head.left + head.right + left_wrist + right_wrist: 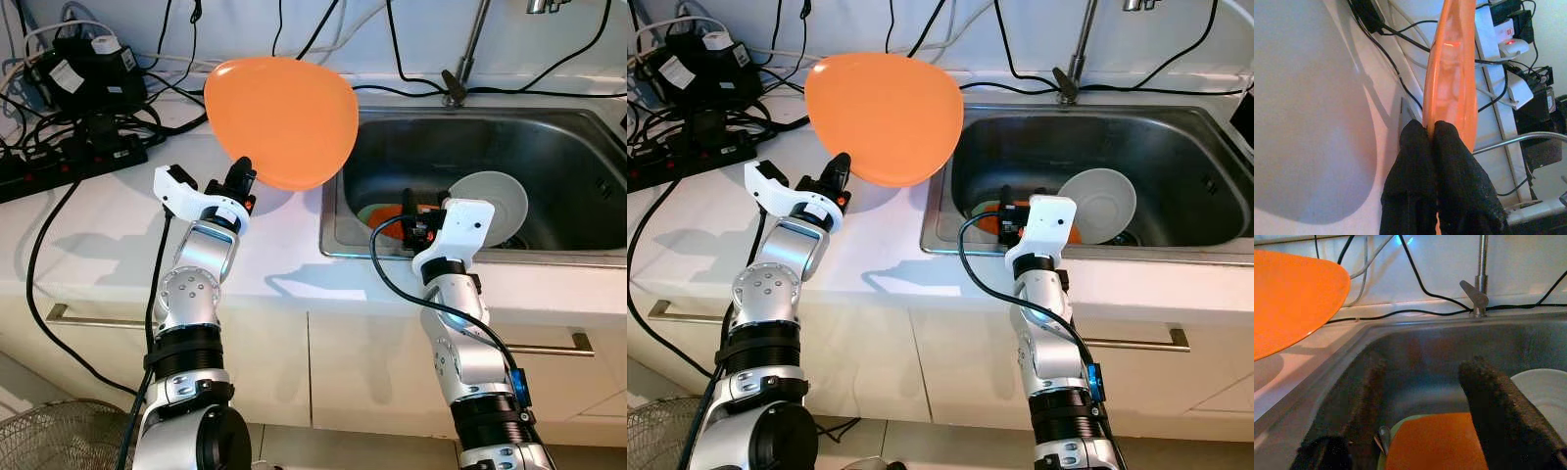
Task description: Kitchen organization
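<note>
— Two arms up; what has the left one got?
— The left gripper pinches the lower rim of an orange plate, fingers clamped tight on it. The plate stands tilted in the air above the counter, over its edge beside the sink's left rim.
— And behind it?
— Black cables and a power strip at the counter's back left corner.
— The right one?
— The right gripper hangs over the sink's front edge, fingers spread wide, holding nothing. Below it lies an orange item; a white bowl leans just to the right.
</note>
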Robot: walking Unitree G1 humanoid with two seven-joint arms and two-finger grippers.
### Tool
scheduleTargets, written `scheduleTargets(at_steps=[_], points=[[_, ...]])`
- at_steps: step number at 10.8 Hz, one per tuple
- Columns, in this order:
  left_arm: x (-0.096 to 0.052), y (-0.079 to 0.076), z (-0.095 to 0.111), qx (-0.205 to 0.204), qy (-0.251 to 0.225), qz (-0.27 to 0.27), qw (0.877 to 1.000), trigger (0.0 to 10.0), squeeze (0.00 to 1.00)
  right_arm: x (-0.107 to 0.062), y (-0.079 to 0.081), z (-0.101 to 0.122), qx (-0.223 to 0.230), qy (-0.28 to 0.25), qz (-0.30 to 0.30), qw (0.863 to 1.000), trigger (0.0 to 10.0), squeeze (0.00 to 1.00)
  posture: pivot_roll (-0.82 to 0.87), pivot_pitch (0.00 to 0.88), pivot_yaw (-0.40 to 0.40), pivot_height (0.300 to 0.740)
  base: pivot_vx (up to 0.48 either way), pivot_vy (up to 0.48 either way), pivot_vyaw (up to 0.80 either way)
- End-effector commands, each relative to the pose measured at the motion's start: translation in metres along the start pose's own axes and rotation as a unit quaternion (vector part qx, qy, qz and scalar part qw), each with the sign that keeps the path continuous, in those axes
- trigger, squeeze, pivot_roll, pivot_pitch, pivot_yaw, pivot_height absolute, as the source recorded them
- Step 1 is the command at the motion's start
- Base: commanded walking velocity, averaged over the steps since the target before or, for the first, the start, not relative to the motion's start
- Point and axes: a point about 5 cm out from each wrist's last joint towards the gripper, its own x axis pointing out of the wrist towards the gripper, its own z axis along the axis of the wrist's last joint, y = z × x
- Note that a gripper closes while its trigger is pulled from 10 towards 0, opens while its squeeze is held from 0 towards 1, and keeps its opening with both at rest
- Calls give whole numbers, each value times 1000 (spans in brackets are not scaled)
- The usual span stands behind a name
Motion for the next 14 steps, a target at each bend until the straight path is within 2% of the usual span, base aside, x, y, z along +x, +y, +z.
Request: scheduleTargets(at_steps=[1,6,7,8,10,11,14], points=[[-2,-9,-15,-38,0,-25,999,10000,0,1,0,-1,5,5,0,1000,10000,1000,24,0,66,740,0,0,0],[-2,-9,-15,-38,0,-25,999,10000,0,1,0,-1,5,5,0,1000,10000,1000,24,0,66,740,0,0,0],[-5,-9,-21,-4,20,-36,999,10000,0,10,2,13,33,-5,10,999,10000,0,24,0,67,740,0,0,0],[-12,-3,-37,69,55,-54,995,10000,0,18,2,27,58,-20,20,998,10000,0,26,0,66,740,0,0,0],[-16,7,-35,128,41,-49,990,10000,0,16,-3,24,38,-26,10,999,10000,0,26,0,66,740,0,0,0],[-17,7,-30,184,19,-55,981,10000,0,15,-5,23,32,-31,4,999,10000,0,27,0,67,740,0,0,0],[-19,7,-22,173,-19,-60,983,10000,0,15,-9,23,36,-30,-1,999,10000,0,24,0,69,740,0,0,0]])
